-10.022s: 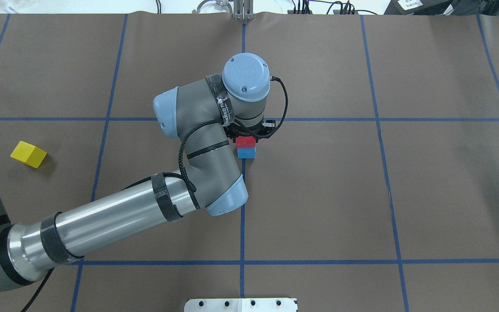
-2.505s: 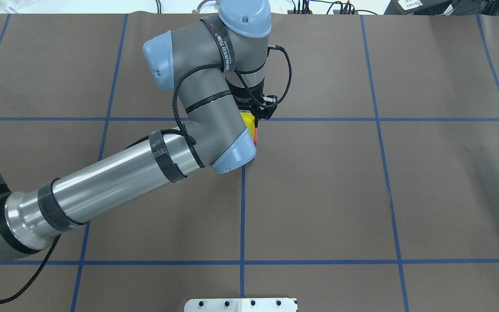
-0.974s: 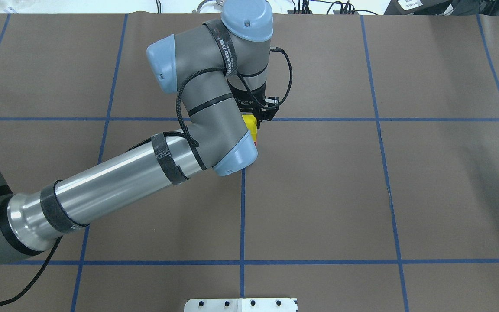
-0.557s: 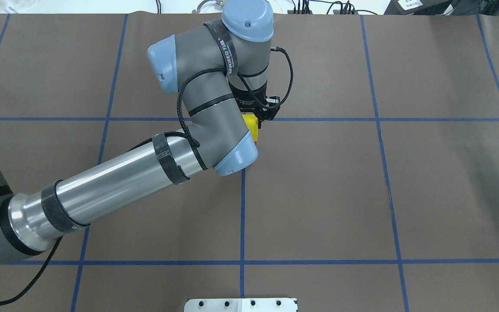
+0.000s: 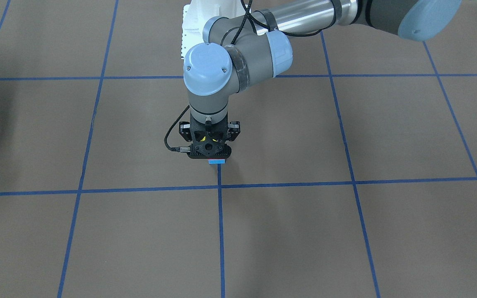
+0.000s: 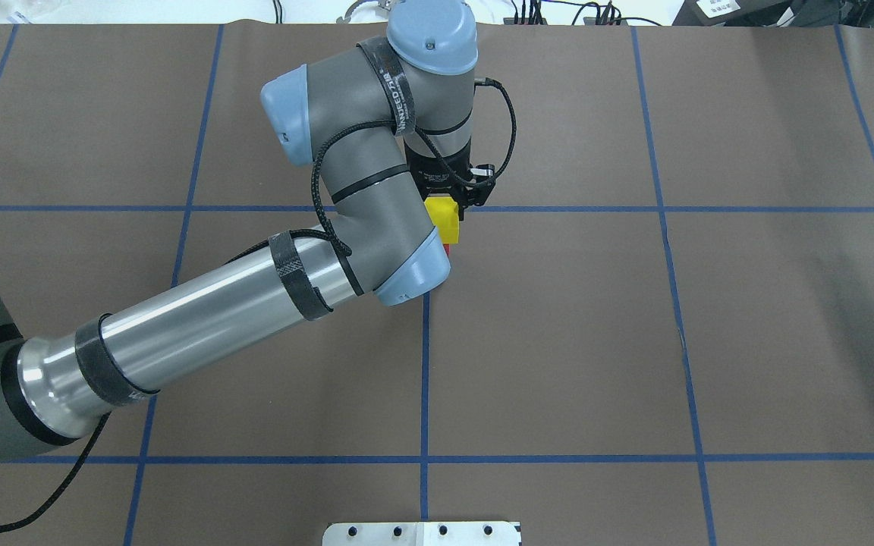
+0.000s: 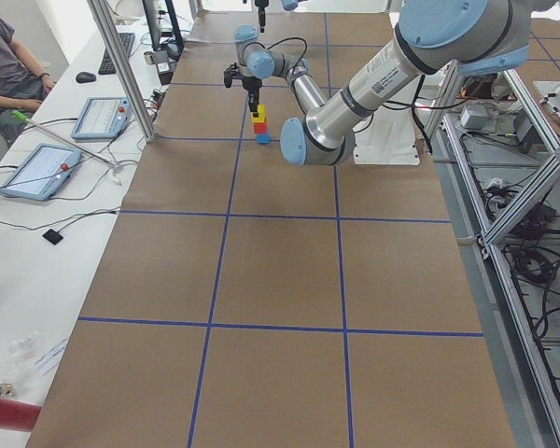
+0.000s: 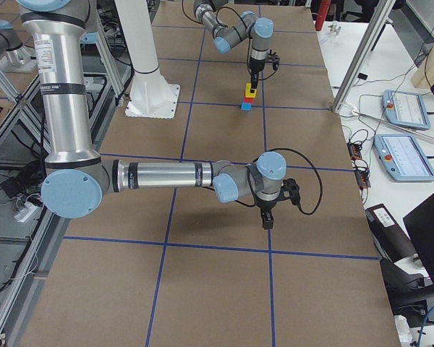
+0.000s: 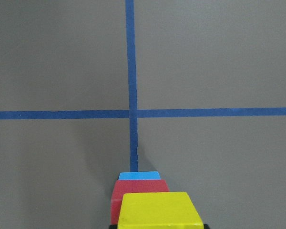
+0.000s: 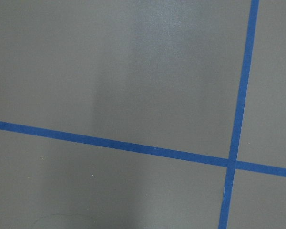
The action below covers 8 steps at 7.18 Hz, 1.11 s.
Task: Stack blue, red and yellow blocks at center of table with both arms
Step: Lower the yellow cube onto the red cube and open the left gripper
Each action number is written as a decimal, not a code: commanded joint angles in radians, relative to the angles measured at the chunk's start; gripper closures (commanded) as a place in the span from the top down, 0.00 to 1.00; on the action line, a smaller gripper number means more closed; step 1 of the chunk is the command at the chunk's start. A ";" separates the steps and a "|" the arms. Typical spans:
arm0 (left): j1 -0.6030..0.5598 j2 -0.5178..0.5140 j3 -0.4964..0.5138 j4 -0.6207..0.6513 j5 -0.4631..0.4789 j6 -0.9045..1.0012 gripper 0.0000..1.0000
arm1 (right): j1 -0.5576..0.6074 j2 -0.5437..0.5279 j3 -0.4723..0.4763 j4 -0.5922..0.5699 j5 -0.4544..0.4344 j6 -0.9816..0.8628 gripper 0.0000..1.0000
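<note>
Sitting just under left gripper [image 5: 208, 154]: yellow block [image 6: 443, 220], apparently

Yellow block [image 9: 158, 209] tops red [image 9: 138, 188] (blue [image 9: 139, 175] lowest).

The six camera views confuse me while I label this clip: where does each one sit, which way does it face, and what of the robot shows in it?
Front-facing: across the table, looking steeply down at the left gripper over the blue block.
Overhead: behind the robot; left arm, yellow block.
Exterior left: table's end; left arm near, stack far.
Exterior right: opposite end; right gripper near, stack far.
Left wrist: looks down on yellow, red block and blue.
Right wrist: bare table, no robot.
Both side views share the three-block stack.
</note>
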 commanded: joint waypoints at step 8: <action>0.000 0.029 -0.065 0.057 0.004 0.016 0.00 | 0.000 0.002 -0.017 0.000 0.000 -0.001 1.00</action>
